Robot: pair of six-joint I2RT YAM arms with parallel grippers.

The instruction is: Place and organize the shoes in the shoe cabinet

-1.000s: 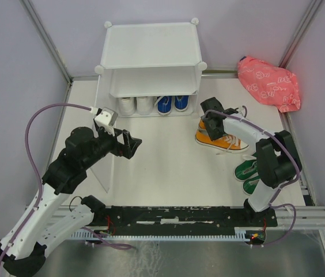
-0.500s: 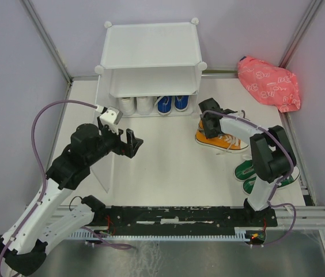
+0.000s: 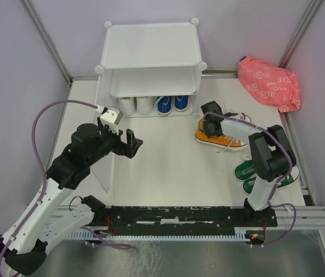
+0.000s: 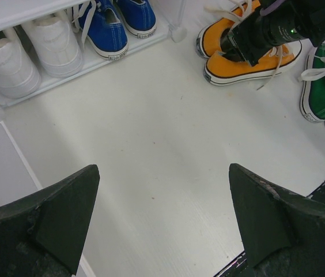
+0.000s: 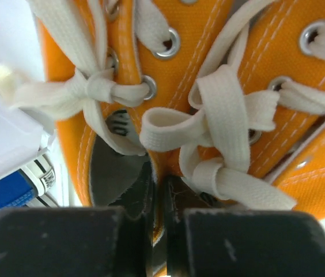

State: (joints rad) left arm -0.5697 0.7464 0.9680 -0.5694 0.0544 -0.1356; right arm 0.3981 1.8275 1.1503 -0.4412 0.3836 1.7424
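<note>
The white shoe cabinet [image 3: 151,55] stands at the back with a white pair [image 3: 135,105] and a blue pair [image 3: 172,103] on its lowest level. An orange pair [image 3: 225,140] sits on the table to its right. My right gripper [image 3: 208,124] is down on that pair. In the right wrist view its jaws [image 5: 158,190] are shut on the orange canvas where the two shoes' inner walls meet [image 5: 151,86]. A green pair [image 3: 248,173] lies nearer the right arm's base. My left gripper [image 3: 129,143] hovers open over bare table [image 4: 162,219], holding nothing.
The cabinet's front panel [image 3: 102,167] hangs open toward the left, beside my left arm. A pink patterned bag [image 3: 269,83] lies at the back right. Metal frame posts and purple walls close in both sides.
My right gripper's jaws have closed onto the orange shoes. The left arm shifted slightly a second ago and has held still since.
</note>
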